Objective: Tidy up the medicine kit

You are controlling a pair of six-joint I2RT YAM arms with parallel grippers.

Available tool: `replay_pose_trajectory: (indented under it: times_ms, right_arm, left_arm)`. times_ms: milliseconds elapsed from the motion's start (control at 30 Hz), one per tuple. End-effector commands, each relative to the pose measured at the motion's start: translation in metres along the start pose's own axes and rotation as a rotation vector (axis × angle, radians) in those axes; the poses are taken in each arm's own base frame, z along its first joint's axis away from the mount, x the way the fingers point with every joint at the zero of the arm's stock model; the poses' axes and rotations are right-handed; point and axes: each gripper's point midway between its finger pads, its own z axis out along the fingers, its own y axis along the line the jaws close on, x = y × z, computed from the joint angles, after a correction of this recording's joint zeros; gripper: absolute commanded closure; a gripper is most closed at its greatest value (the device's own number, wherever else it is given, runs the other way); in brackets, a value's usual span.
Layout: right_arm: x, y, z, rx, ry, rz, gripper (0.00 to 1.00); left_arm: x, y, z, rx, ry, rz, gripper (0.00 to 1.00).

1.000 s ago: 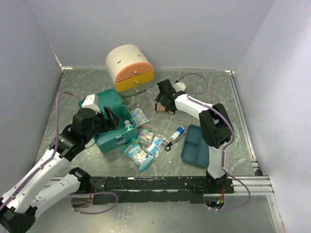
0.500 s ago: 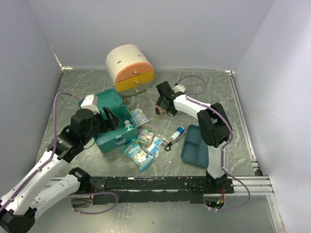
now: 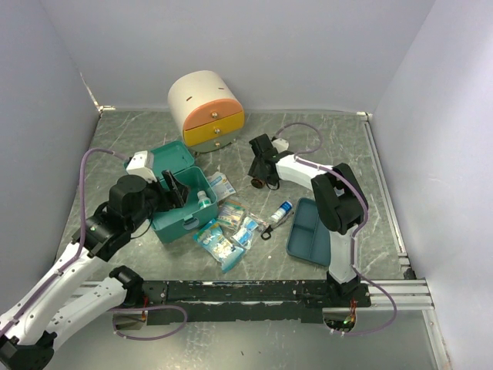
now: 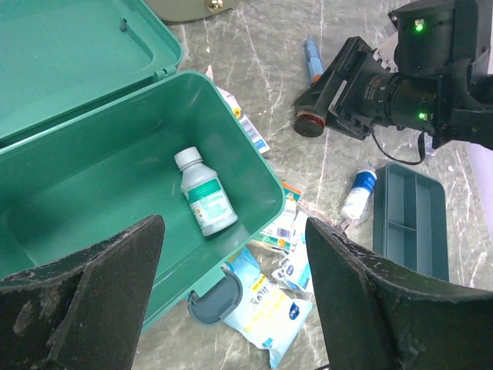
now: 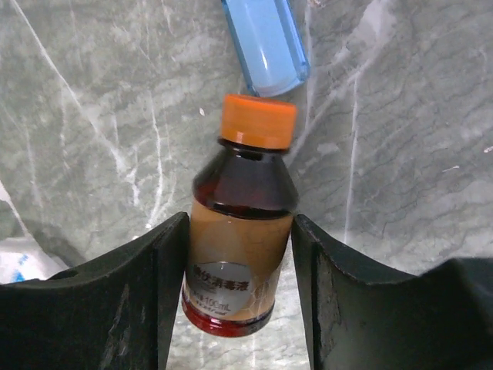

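Note:
The teal medicine kit (image 3: 179,220) lies open on the left, lid (image 3: 164,157) swung back. A white bottle with a teal label (image 4: 204,202) lies inside it, also seen from above (image 3: 202,198). My left gripper (image 3: 176,189) hovers over the open kit (image 4: 92,177), open and empty (image 4: 233,225). My right gripper (image 3: 259,171) is closing on a brown bottle with an orange cap (image 5: 240,231), its fingers (image 5: 146,293) on both sides of the body. The bottle (image 3: 254,183) points toward the kit and shows in the left wrist view (image 4: 310,123).
A cream cabinet with orange and yellow drawers (image 3: 206,108) stands at the back. A dark-blue divided tray (image 3: 312,231) lies right. Several packets (image 3: 219,239) and a small white-blue bottle (image 3: 282,210) lie between kit and tray. A blue tube (image 5: 266,42) lies beyond the brown bottle.
My right gripper has moved down and a little toward the near side, around the brown bottle. The left arm has barely shifted over the kit.

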Motion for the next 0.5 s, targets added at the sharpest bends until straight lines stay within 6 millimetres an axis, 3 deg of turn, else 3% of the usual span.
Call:
replay_pose_trajectory:
  times_ms: [0,233,300,467]
  right_arm:
    - [-0.004,0.001,-0.002,-0.058,-0.012,-0.064,0.44]
    - [-0.016,-0.001,0.003,-0.061,-0.014,-0.094,0.39]
    - [-0.024,-0.006,0.008,-0.06,-0.014,-0.094,0.41]
    - [-0.021,-0.008,0.021,-0.064,0.028,-0.136,0.53]
  left_arm:
    - [-0.006,-0.004,0.001,0.015,-0.033,0.008,0.15]
    - [-0.004,-0.004,0.004,0.011,-0.023,0.017,0.15]
    - [-0.003,-0.004,0.005,0.005,-0.019,0.02,0.15]
    - [-0.004,-0.005,0.006,0.008,-0.017,0.026,0.15]
